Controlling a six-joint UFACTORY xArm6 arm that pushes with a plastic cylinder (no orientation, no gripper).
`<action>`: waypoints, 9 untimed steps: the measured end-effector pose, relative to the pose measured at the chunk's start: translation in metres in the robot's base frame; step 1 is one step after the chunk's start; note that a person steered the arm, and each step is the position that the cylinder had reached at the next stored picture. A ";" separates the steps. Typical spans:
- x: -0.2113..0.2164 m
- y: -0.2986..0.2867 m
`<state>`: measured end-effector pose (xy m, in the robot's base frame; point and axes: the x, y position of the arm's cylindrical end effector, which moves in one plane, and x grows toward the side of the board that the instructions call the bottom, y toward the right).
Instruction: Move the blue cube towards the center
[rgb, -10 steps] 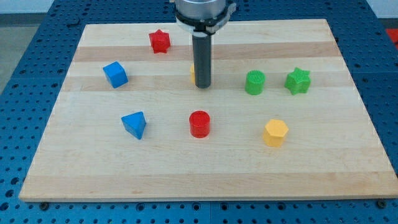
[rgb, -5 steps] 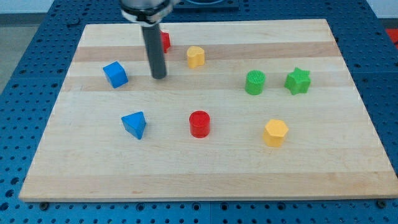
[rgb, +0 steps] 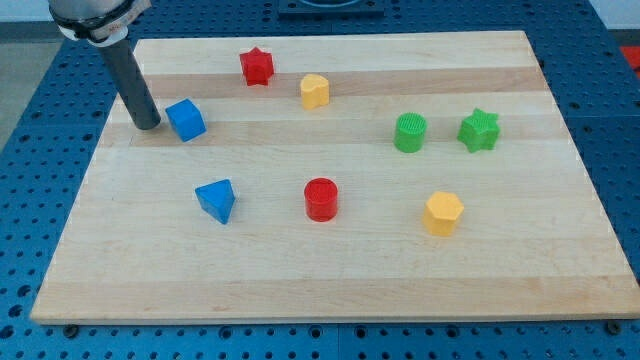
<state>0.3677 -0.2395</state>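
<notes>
The blue cube sits on the wooden board at the view's upper left. My tip rests on the board just left of the blue cube, a small gap or light contact between them; I cannot tell which. The dark rod rises from the tip toward the view's top left corner.
A red star and a yellow block lie near the top. A blue triangular block, a red cylinder and a yellow hexagon lie lower. A green cylinder and a green star are at the right.
My tip has swept from the board's upper middle leftward, past the blue cube, to its left side. The yellow block moved up slightly earlier. The other blocks have not moved.
</notes>
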 end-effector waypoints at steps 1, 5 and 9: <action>0.000 0.013; -0.007 0.083; 0.038 0.106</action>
<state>0.4058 -0.1333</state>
